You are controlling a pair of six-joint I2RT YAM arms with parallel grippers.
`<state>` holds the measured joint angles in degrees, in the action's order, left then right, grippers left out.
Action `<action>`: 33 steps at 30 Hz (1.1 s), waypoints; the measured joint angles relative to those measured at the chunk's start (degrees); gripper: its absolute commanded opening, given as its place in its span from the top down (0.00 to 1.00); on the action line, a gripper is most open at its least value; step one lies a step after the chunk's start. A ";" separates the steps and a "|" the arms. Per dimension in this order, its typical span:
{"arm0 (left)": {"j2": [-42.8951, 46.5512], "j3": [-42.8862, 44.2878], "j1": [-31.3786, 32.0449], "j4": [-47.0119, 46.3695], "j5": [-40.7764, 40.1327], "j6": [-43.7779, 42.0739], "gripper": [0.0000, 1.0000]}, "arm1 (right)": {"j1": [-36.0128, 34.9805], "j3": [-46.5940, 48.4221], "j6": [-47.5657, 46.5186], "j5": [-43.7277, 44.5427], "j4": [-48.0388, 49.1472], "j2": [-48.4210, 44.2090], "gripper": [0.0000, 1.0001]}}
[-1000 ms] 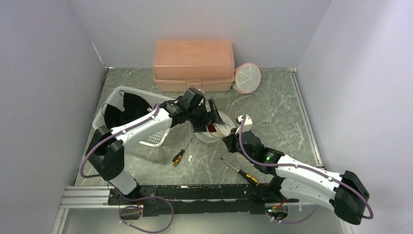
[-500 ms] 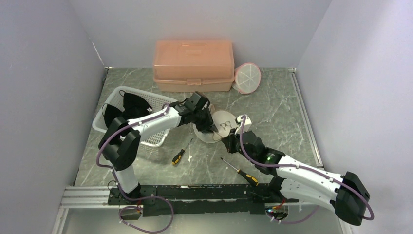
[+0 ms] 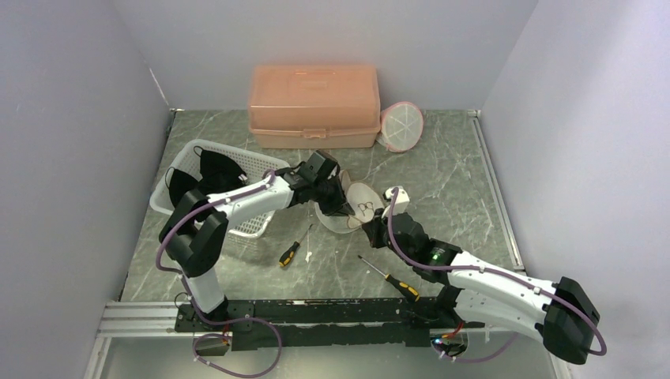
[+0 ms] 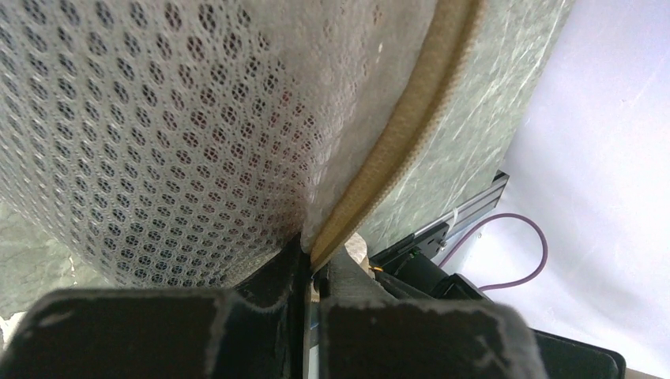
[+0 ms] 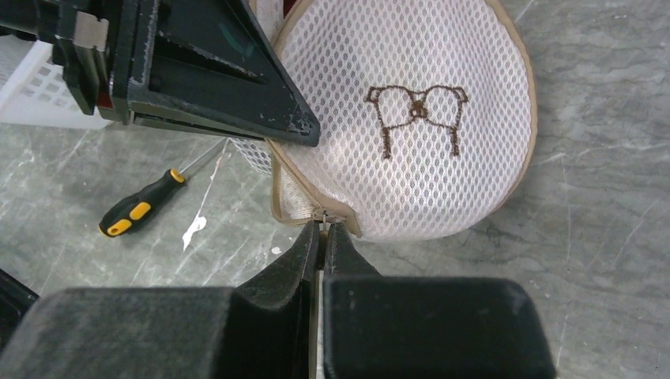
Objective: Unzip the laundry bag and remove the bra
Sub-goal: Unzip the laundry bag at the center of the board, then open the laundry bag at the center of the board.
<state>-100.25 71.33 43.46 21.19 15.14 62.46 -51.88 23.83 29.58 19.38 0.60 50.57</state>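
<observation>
Wide view first: the marbled tabletop [image 3: 442, 181], and dead centre on it lies the round mesh laundry bag [image 3: 362, 207], bulging, its rim held up, bra emblem facing up. Both arms meet at it. The left pincer [image 3: 338, 207] comes in from the bag's 9 o'clock and is squeezed nearly together on the beige trim [image 4: 395, 150] of the rim. You can see that band running straight down between its fingers on the left wrist view. The right pincer [image 5: 322, 237] sits at the bag's 6 o'clock, closed tight on the little zipper pull [image 5: 322, 216], which lies at 12 o'clock from its tips, touching them.

That's the relation that matters: the zip follows the circular rim, so from the pull the track curves away toward 3 o'clock on one side and 10 o'clock on the other. My read is the right arm hauls along that arc while the left anchors.

The bra is inside. A dark reddish shadow [image 4: 213, 118] behind the mesh is probably it. How much is unzipped, I can't tell.
</observation>
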 measured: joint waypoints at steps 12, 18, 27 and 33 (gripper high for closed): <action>2.67 -1.81 -0.76 -0.31 0.22 0.00 0.97 | -0.09 -0.02 1.64 -0.09 0.04 0.96 1.00; 4.46 -2.38 -1.14 -0.46 0.57 -0.07 0.82 | -0.09 0.00 2.08 -0.42 1.33 0.87 0.82; 6.78 -3.63 -2.19 -0.44 1.57 -2.86 0.21 | -0.02 1.36 1.88 -0.44 -5.09 -2.01 0.28; 11.76 -3.23 -2.21 3.63 -0.50 -8.39 0.21 | -0.02 4.98 1.36 0.20 -8.61 -6.60 0.25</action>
<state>-88.49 68.10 41.25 24.82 14.63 54.06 -51.90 28.82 30.94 19.57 -8.01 43.97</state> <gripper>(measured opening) 0.799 0.754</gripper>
